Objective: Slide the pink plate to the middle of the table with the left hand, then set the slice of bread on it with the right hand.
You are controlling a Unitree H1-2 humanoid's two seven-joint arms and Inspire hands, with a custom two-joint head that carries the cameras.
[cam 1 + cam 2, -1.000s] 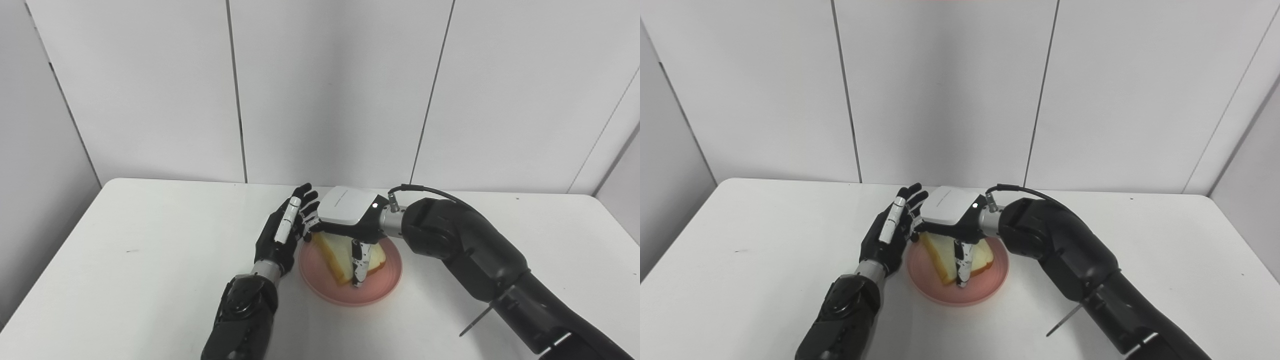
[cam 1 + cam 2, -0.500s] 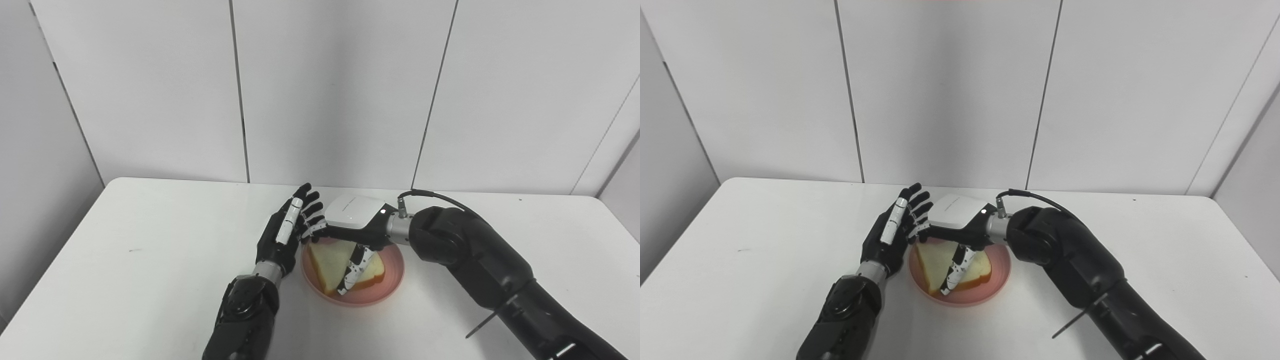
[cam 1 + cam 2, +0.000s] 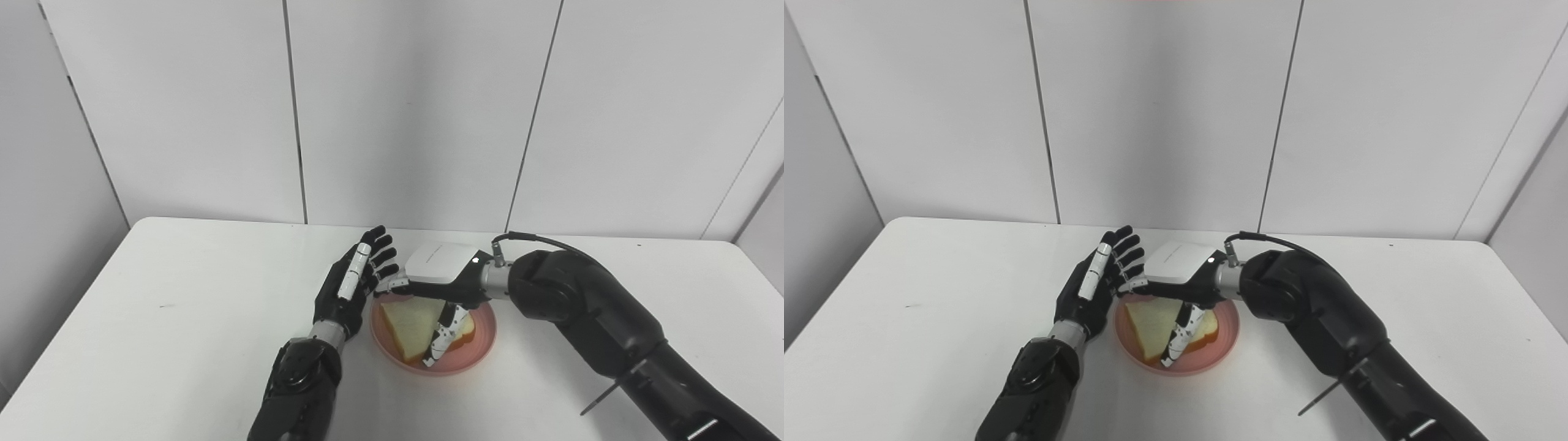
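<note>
The pink plate (image 3: 474,357) sits near the middle of the white table (image 3: 153,318). A slice of bread (image 3: 406,324) lies flat on it, toward its left side. My right hand (image 3: 438,277) hovers just over the plate's far half, palm down and open. Its fingers point left above the bread, and its thumb (image 3: 442,340) hangs down over the slice. Whether the thumb touches the bread cannot be told. My left hand (image 3: 352,286) stands on edge just left of the plate, open, fingers upward, holding nothing.
White wall panels (image 3: 416,110) close off the table's far edge. A thin metal rod (image 3: 597,403) sticks out from the right forearm above the table. Bare table surface lies to the left and the right of the plate.
The bread has gone from tilted in the right hand's grip to lying flat on the plate. The right hand has spread open and drawn slightly right. The left hand stays put.
</note>
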